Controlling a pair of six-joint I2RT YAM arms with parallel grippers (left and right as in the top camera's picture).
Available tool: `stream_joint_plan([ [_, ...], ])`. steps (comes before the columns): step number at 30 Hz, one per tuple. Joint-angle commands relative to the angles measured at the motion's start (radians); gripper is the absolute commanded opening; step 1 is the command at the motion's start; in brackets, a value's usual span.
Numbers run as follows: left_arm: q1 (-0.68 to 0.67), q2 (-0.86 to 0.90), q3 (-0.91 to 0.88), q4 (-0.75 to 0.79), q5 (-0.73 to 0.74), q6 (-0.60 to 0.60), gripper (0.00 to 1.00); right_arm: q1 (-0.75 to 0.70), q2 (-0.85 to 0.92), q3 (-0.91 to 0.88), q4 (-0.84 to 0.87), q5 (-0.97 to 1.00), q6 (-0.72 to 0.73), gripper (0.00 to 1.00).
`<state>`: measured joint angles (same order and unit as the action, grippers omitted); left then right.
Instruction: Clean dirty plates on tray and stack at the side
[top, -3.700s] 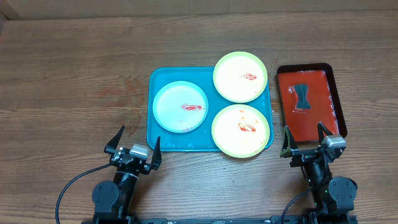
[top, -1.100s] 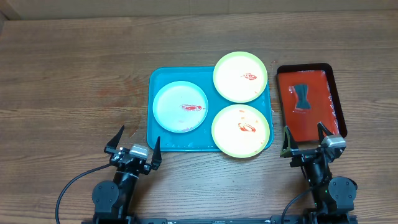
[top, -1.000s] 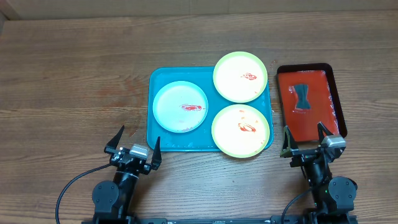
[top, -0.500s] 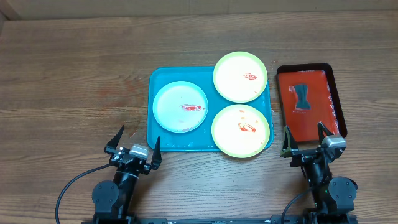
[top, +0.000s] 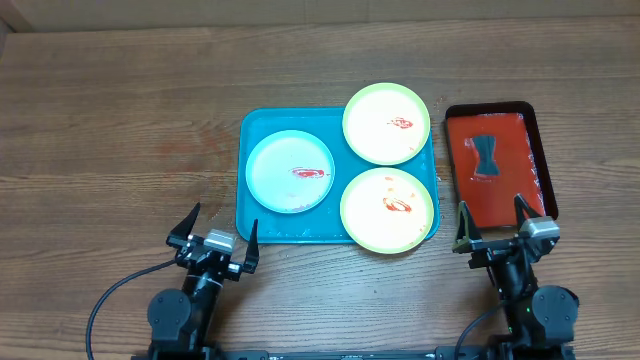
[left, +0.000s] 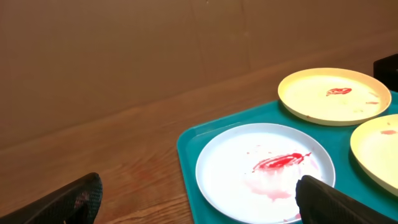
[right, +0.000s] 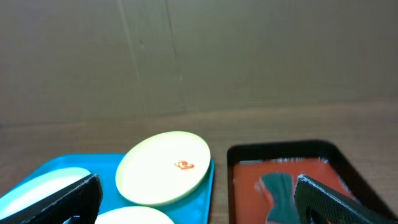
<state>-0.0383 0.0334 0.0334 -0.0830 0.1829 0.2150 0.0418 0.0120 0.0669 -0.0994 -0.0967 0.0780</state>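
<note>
The turquoise tray (top: 262, 125) lies mid-table with three plates on it, each smeared with red sauce. The pale blue-white plate (top: 290, 172) is at its left; it also shows in the left wrist view (left: 266, 172). One yellow-green plate (top: 387, 123) overlaps the tray's far right corner, the other (top: 388, 211) its near right corner. My left gripper (top: 214, 232) is open and empty in front of the tray's near left corner. My right gripper (top: 494, 226) is open and empty near the table's front right.
A smaller red tray with a dark rim (top: 534, 120) lies right of the turquoise tray and holds a dark teal cloth (top: 487, 155). The right wrist view shows this tray (right: 231, 163) and cloth (right: 278, 187).
</note>
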Motion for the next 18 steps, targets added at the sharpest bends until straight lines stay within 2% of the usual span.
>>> stream_joint_plan([
  [1, 0.006, 0.031, 0.086, -0.004, 0.002, -0.021, 1.0, 0.005, -0.009, 0.078, -0.016, 0.01, -0.053, 1.0],
  [9, 0.006, 0.207, 0.281, -0.119, 0.032, -0.021, 1.0, 0.002, -0.006, 0.229, -0.146, 0.047, -0.086, 1.0],
  [14, 0.005, 0.419, 0.495, -0.259, 0.059, -0.021, 1.0, 0.002, 0.06, 0.389, -0.254, 0.072, -0.086, 1.0],
  [18, 0.005, 0.614, 0.733, -0.406, 0.08, -0.021, 1.0, 0.002, 0.198, 0.563, -0.371, 0.107, -0.086, 1.0],
])
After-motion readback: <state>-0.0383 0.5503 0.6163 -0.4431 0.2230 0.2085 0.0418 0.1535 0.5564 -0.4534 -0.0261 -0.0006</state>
